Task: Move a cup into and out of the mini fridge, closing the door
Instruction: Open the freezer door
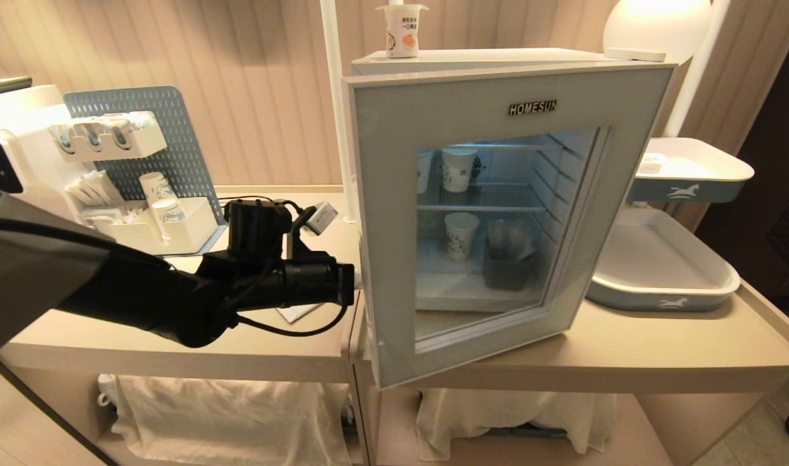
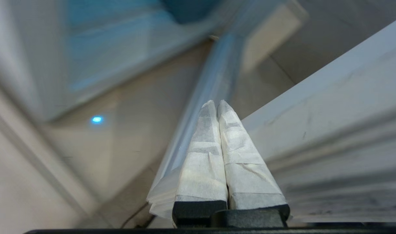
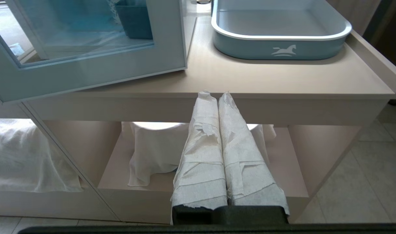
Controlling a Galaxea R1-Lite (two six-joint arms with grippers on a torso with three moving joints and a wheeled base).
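The cup (image 1: 401, 30) is seen upright on the flat top of the mini fridge (image 1: 485, 59), its long axis vertical and its wider rim uppermost, well above and beyond the left gripper (image 2: 216, 104). It is a small white cup with an orange fruit picture low on its side and dark text above that.

The door (image 1: 498, 213) is held partly open, hinged at the far side from the left gripper, so that its free vertical edge is swung out over the front of the counter (image 1: 659, 353) and lies just ahead of the gripper's tip. In the left wrist view the paper-wrapped fingers (image 2: 202, 156) are pressed together with nothing between them, pointed into the narrow gap between the door's edge and the fridge body. Open counter is left beside and behind the gripper. Through the glass, white paper cups (image 1: 460, 169) are seen on the wire shelves.

The right gripper (image 3: 217, 96) is held low in front of the counter's edge, its wrapped fingers closed on nothing, below a grey-blue tray (image 3: 282, 48) that is set just beside the fridge.
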